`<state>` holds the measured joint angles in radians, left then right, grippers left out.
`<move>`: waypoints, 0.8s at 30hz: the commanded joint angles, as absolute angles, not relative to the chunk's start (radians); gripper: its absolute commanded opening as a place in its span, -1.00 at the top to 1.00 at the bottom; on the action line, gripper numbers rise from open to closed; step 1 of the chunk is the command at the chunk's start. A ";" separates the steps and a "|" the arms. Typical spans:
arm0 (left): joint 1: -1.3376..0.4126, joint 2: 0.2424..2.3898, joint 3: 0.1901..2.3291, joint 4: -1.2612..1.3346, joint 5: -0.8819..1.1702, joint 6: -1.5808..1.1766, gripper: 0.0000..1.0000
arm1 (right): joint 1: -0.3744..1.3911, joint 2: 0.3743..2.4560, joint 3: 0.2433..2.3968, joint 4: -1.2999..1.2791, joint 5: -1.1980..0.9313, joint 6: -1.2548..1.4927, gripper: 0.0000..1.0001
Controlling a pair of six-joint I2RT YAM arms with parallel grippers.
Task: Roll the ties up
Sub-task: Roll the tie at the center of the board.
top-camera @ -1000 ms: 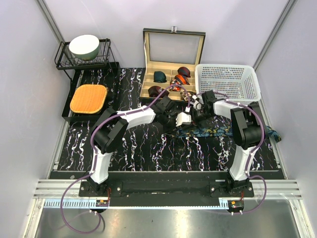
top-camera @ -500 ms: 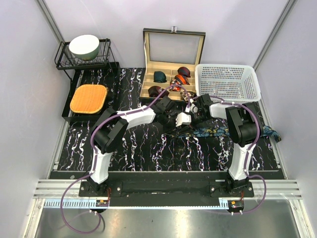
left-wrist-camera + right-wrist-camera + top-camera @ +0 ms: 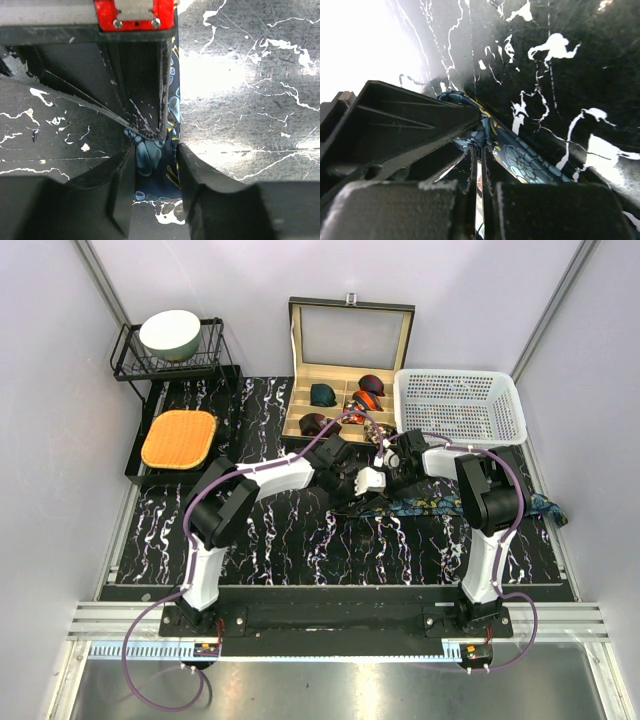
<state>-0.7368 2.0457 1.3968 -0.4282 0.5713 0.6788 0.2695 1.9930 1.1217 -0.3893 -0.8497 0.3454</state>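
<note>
Two grippers met over one navy tie (image 3: pixel 440 505), which lay as a long strip on the marbled table (image 3: pixel 290 540), right of centre, with its left end bunched between them. The left gripper (image 3: pixel 155 160) had its jaws partly apart, straddling that end. The right gripper (image 3: pixel 479 150) was closed to a hairline slit with its tips down on the fabric; whether cloth was pinched could not be told. At the back, one open box (image 3: pixel 296 370) held at least four coiled ties (image 3: pixel 322 394), beside one white basket (image 3: pixel 455 373); to the left were one bowl (image 3: pixel 170 332) in one wire rack (image 3: pixel 127 350) and one orange cushion (image 3: pixel 179 438).
</note>
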 commanded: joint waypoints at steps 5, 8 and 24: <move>-0.689 2.023 1.341 -0.439 0.612 0.626 -0.14 | 0.268 2.037 1.157 -0.426 -0.709 0.282 1.00; -0.666 1.968 1.299 -0.358 0.656 0.589 -0.26 | 0.270 2.051 1.160 -0.430 -0.696 0.278 1.00; -0.612 1.839 0.928 0.328 0.808 0.345 -0.64 | 0.270 2.068 1.169 -0.482 -0.612 0.238 1.00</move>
<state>-0.6205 1.8477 0.9806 0.0746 0.7376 0.4404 0.2695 2.0258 1.1740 -0.4618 -0.8013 0.2878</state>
